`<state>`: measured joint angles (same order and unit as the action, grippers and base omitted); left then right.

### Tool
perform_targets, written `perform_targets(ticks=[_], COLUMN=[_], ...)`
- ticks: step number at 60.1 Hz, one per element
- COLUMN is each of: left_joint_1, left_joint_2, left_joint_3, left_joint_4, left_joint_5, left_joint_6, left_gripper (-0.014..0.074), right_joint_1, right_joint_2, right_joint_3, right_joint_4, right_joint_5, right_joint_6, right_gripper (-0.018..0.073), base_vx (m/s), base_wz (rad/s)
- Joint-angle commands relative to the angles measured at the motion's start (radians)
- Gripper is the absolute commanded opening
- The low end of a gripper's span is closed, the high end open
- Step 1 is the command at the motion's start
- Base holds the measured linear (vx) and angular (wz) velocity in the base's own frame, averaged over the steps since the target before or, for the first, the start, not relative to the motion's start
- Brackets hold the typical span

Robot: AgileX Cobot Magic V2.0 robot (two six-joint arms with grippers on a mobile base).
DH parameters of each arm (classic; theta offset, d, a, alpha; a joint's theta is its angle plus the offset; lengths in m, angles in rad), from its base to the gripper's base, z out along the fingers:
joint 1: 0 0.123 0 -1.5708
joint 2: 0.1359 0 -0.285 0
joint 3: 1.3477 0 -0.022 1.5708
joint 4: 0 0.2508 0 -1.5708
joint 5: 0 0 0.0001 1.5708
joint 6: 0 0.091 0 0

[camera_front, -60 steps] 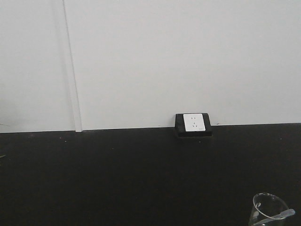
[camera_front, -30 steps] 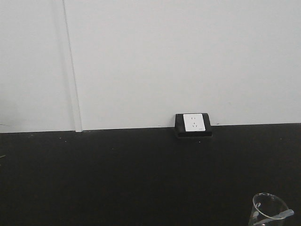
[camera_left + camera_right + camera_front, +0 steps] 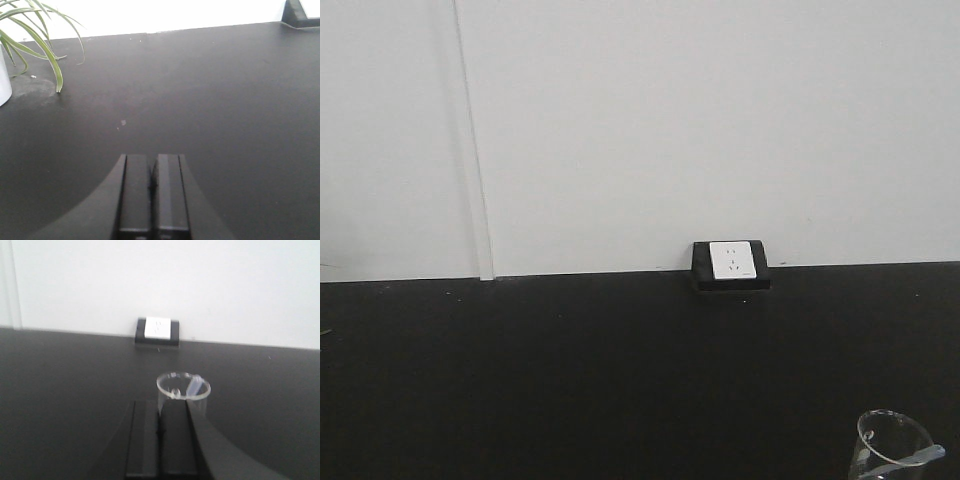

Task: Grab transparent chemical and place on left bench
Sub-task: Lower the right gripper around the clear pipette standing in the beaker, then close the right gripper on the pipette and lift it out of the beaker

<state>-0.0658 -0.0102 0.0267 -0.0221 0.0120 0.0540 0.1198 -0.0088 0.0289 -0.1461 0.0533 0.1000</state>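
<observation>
Black benchtop [image 3: 620,380] in the front view, with a rod-bearing clear beaker [image 3: 892,450], possibly the target, at five o'clock; left wrist shows the left gripper [image 3: 151,159] pinched together, empty; right wrist, the right gripper [image 3: 159,407] likewise, beaker just beyond at twelve.

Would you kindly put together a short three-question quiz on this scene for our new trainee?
1. True or false: the left gripper has its fingers spread wide open.
2. What stands just beyond the right gripper? A) a small clear glass beaker with a rod inside B) a red plastic cup C) a white plastic bin
3. What sits in a black housing where the black benchtop meets the white wall?
Key: 1 false, the fingers are shut. 2 A. 3 the white wall socket.
</observation>
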Motion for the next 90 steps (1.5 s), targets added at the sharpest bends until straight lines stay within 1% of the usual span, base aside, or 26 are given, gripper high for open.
perform_targets(ticks=[1,7,13,20,23,25,31,34,39,45,53,57,61,66,72,75,79,84,90], left_joint_1=[-0.002,-0.002,-0.002,-0.002,-0.002,-0.002,-0.002,-0.002,-0.002,-0.002,-0.002,-0.002,-0.002,-0.002,-0.002,-0.002,-0.002,-0.002,-0.002], left_joint_2=[-0.019,-0.019,-0.019,-0.019,-0.019,-0.019,-0.019,-0.019,-0.019,-0.019,-0.019,-0.019,-0.019,-0.019,-0.019,-0.019,-0.019,-0.019,-0.019], left_joint_3=[0.016,0.016,0.016,0.016,0.016,0.016,0.016,0.016,0.016,0.016,0.016,0.016,0.016,0.016,0.016,0.016,0.016,0.016,0.016], left_joint_4=[-0.001,-0.001,-0.001,-0.001,-0.001,-0.001,-0.001,-0.001,-0.001,-0.001,-0.001,-0.001,-0.001,-0.001,-0.001,-0.001,-0.001,-0.001,-0.001], left_joint_5=[-0.078,-0.078,-0.078,-0.078,-0.078,-0.078,-0.078,-0.078,-0.078,-0.078,-0.078,-0.078,-0.078,-0.078,-0.078,-0.078,-0.078,-0.078,-0.078], left_joint_6=[-0.008,-0.008,-0.008,-0.008,-0.008,-0.008,-0.008,-0.008,-0.008,-0.008,-0.008,-0.008,-0.008,-0.008,-0.008,-0.008,-0.008,-0.008,-0.008], left_gripper=[-0.0003,-0.0003,-0.0003,-0.0003,-0.0003,-0.0003,-0.0003,-0.0003,-0.0003,-0.0003,-0.0003,-0.0003,-0.0003,-0.0003,-0.0003,-0.0003,-0.0003,-0.0003,-0.0003], right_joint_1=[-0.005,-0.005,-0.005,-0.006,-0.016,-0.026,-0.084,-0.119,-0.164,-0.193,-0.195,-0.195,-0.195,-0.195,-0.195,-0.195,-0.195,-0.195,-0.195], right_joint_2=[-0.009,0.004,0.045,0.146,0.208,0.261,0.413,0.517,0.637,0.76,0.878,0.924,0.953,0.991,1.03,1.053,1.078,1.109,1.132], right_joint_3=[-0.007,-0.049,-0.107,-0.196,-0.236,-0.259,-0.333,-0.36,-0.392,-0.399,-0.399,-0.399,-0.399,-0.399,-0.398,-0.398,-0.398,-0.398,-0.398], right_joint_4=[0.051,0.113,0.129,0.093,0.062,0.04,-0.009,-0.015,-0.005,-0.005,-0.006,-0.006,-0.005,-0.005,-0.006,-0.005,-0.005,0.019,0.023], right_joint_5=[-0.153,-0.142,-0.128,-0.116,-0.105,-0.072,0.053,0.06,-0.013,-0.179,-0.359,-0.421,-0.441,-0.434,-0.431,-0.437,-0.44,-0.477,-0.487], right_joint_6=[0.03,0.033,0.031,0.011,-0.02,-0.042,-0.047,-0.047,-0.031,-0.016,-0.016,-0.016,-0.016,-0.016,-0.016,-0.017,-0.017,-0.017,-0.017], right_gripper=[-0.0005,-0.0004,-0.0003,-0.0003,-0.0003,-0.0003,-0.0003,-0.0002,-0.0001,0.0,0.0004,0.0014,0.0034,0.0077,0.0169,0.0222,0.0314,0.0421,0.0517], base_vx=[0.0,0.0,0.0,0.0,0.0,0.0,0.0,0.0,0.0,0.0,0.0,0.0,0.0,0.0,0.0,0.0,0.0,0.0,0.0], base_wz=[0.0,0.0,0.0,0.0,0.0,0.0,0.0,0.0,0.0,0.0,0.0,0.0,0.0,0.0,0.0,0.0,0.0,0.0,0.0])
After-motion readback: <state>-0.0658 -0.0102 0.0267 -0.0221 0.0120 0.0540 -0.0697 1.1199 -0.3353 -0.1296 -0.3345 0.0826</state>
